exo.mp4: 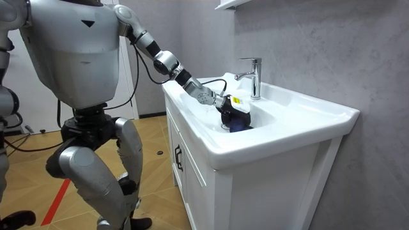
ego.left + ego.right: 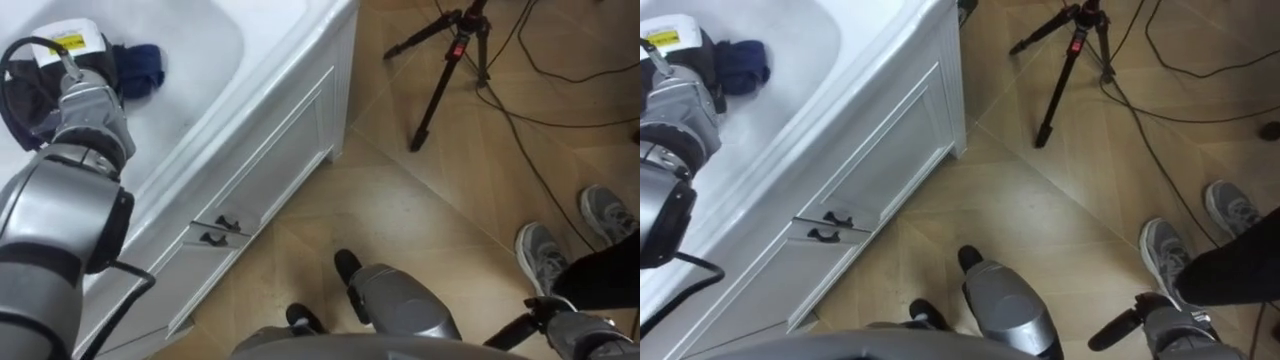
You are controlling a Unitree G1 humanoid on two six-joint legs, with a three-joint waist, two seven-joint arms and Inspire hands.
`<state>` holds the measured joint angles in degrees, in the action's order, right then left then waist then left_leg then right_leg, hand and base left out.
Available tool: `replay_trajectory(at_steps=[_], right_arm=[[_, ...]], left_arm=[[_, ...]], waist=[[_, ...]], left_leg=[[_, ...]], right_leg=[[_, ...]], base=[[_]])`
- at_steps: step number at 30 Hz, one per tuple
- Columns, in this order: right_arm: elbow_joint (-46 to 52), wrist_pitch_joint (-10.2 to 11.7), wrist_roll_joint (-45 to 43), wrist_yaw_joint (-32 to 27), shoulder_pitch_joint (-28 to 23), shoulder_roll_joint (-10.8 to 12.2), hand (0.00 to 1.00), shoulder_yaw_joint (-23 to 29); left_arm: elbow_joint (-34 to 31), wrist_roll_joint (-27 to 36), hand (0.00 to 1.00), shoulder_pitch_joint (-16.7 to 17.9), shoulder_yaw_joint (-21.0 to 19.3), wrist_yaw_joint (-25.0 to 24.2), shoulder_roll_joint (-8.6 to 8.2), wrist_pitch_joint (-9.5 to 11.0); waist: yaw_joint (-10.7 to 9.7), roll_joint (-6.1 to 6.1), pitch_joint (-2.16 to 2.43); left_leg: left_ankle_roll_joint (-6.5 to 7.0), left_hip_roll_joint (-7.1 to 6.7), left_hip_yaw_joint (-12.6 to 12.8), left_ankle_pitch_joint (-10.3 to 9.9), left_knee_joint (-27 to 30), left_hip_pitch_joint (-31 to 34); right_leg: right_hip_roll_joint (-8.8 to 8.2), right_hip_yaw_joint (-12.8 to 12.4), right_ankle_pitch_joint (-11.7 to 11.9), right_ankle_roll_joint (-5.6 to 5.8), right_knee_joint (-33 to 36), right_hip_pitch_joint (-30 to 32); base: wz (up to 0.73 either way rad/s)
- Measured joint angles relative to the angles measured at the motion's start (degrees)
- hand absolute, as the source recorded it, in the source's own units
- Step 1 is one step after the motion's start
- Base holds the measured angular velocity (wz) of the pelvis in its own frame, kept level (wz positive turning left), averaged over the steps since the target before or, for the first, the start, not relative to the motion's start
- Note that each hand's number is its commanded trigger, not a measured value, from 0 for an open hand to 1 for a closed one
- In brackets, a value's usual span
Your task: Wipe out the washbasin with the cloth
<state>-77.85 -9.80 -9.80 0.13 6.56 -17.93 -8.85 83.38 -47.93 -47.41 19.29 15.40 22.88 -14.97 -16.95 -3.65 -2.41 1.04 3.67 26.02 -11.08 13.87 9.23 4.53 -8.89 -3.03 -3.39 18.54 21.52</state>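
- Left hand [image 1: 223,103] sits mid-frame in the room view, reaching into the basin [image 1: 268,115]. Its fingers look curled down onto the bunched dark-blue cloth [image 1: 238,121], so I read it as grasping the cloth. The cloth lies on the basin floor, upper left of the left eye view.
- Right hand [image 2: 590,338] is at the lower right corner of the left eye view. It is cut by the frame edge, and I cannot tell its state.
- Risk: the cloth is wadded into a lump, not spread. A stroke may touch only a narrow strip of porcelain, leaving most of the basin unwiped.
- Risk: the faucet [image 1: 254,76] stands just behind the hand. A sweep toward the back wall could knock the hand or wrist against it.
- Risk: if the grip is shallow, friction on the basin could drag the cloth out of the hand.
- Risk: the robot stands beside the vanity [image 1: 255,185] with its arm stretched far out. Pressing harder could upset its balance.
- Risk: a tripod [image 2: 450,60] and a person's shoes [image 2: 545,258] are on the floor near the robot, at upper right and right of the left eye view. A step forward or to the right could meet them.
- Hidden: dark fingertips merge with the dark cloth, so the contact is hard to read.
- Hidden: from the head camera the forearm covers part of the basin. Its far end and any drain are out of frame or obscured.
- Hidden: whether the basin is wet or soiled cannot be made out.
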Motion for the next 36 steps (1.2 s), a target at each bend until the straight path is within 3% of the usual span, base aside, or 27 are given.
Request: replay_trajectory(at_steps=[2,4,6,9,12,17,19,22,26,27,36], right_arm=[[-0.01,0.42,-0.01,-0.04,-0.47,0.00,0.00,0.04],[0.07,0.48,0.02,-0.44,-1.10,0.00,0.00,0.13],[0.26,0.60,0.02,-0.90,-1.23,0.00,0.00,0.14],[-0.28,0.96,0.03,-1.38,-1.75,-0.01,0.00,0.15],[-0.56,1.01,-0.01,-1.95,-1.54,-0.01,0.00,1.39],[-1.22,0.98,-1.14,-2.61,-1.73,0.18,0.00,1.72],[-1.47,0.88,-2.06,-2.61,-1.75,0.19,0.00,1.73],[-1.43,0.88,-1.99,-2.61,-1.78,0.19,0.00,1.71],[-1.37,0.92,-1.99,-2.54,-1.57,0.19,0.00,1.74],[-1.36,0.91,-2.04,-2.47,-1.60,0.19,0.00,1.75],[-0.60,-0.15,-4.45,-2.55,-2.36,0.16,0.00,3.96]], left_arm=[[0.72,-0.03,1.00,0.52,-0.09,-0.35,0.00,0.00],[0.69,-0.11,1.00,3.34,-0.38,-0.56,0.73,0.03],[0.70,-0.06,1.00,5.62,-1.36,-1.00,1.44,0.02],[0.50,-0.16,1.00,7.84,-1.77,-1.06,1.91,0.01],[0.17,-0.82,1.00,9.84,-2.26,-1.12,2.94,0.01],[-2.06,-2.91,1.00,13.56,-4.17,-0.90,3.09,0.01],[-3.90,-3.66,1.00,16.73,-5.33,-0.86,3.52,0.00],[-6.46,-3.97,1.00,18.79,-6.80,-0.83,4.21,0.00],[-8.21,-3.93,1.00,21.05,-7.87,-0.39,4.66,0.04],[-8.36,-4.11,1.00,21.97,-8.15,-0.19,4.73,0.05],[-14.05,-10.80,1.00,27.36,-12.50,1.55,4.76,0.32]], waist=[[-0.08,0.00,0.01],[0.23,0.02,0.52],[0.29,0.06,0.53],[1.95,0.68,0.91],[2.21,1.06,1.15],[3.33,0.82,1.57],[4.02,0.52,2.15],[5.87,0.57,2.20],[6.51,1.05,2.34],[7.03,1.14,2.82],[8.22,0.50,2.93]], left_leg=[[-0.18,-0.02,-1.17,0.16,-0.07,-0.58],[-0.48,0.05,-1.56,0.40,-0.22,-1.25],[-0.61,-0.01,-1.88,0.62,-0.29,-1.57],[-0.91,-0.20,-3.02,0.83,-0.28,-1.80],[-1.06,-0.19,-4.38,1.26,-0.29,-2.23],[-1.34,0.09,-6.27,1.53,-0.89,-2.92],[-1.54,0.00,-6.61,1.65,-1.92,-3.70],[-1.74,0.12,-6.76,1.77,-2.17,-4.14],[-2.08,0.33,-7.70,1.96,-2.36,-5.07],[-2.26,0.49,-7.67,1.86,-2.41,-5.45],[-3.39,0.70,-12.67,2.28,-2.19,-6.51]], right_leg=[[-0.19,0.90,-0.09,-0.17,-0.24,-1.05],[-0.18,1.32,-0.29,-0.45,-0.70,-1.82],[-0.17,1.58,-0.35,-0.54,-0.76,-2.23],[0.11,1.63,-0.51,-0.35,-0.92,-2.68],[0.06,2.28,-0.44,-0.44,-1.36,-3.81],[0.03,3.87,0.23,-0.67,-3.48,-6.28],[-0.08,4.55,0.17,-0.84,-3.75,-6.96],[-0.05,5.10,0.16,-1.29,-3.76,-7.29],[-0.05,6.17,-0.33,-1.90,-3.89,-8.56],[0.14,6.13,-0.46,-2.10,-3.91,-8.86],[0.58,8.07,-1.30,-3.03,-5.01,-11.03]], base=[[0.21],[0.10],[0.06],[0.06],[0.18],[0.17],[0.08],[0.02],[0.12],[0.00],[0.09]])
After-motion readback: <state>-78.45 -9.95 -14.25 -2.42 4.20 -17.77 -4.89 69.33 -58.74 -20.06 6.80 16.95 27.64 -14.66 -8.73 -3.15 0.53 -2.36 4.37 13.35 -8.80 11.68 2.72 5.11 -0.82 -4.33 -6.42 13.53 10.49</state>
